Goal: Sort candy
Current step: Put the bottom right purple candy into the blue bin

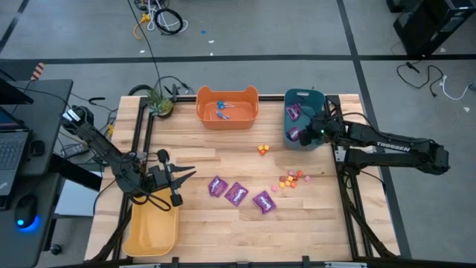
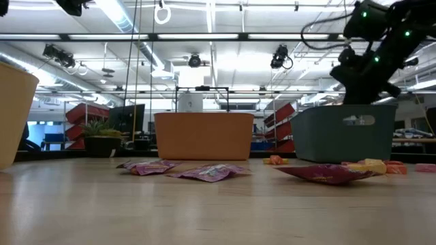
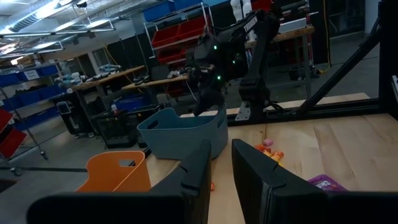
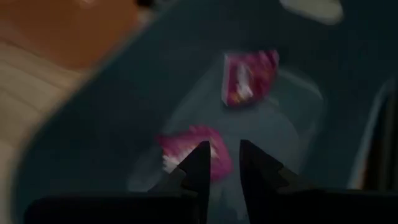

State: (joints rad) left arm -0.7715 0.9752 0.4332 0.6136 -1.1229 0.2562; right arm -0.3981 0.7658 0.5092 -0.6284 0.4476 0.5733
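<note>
While the right end effector hangs inside the teal bin, fingers parted a little, nothing visibly between them, a purple packet lies directly below. Three purple packets remain mid-desk, left and nearer; the left end effector, slightly parted and empty, is closer. Arm lettering reads "TROSSEN".

three packets lie mid-table, small pieces to their right, two packets in the right rear bin, lollipops in the middle rear bin.
</note>
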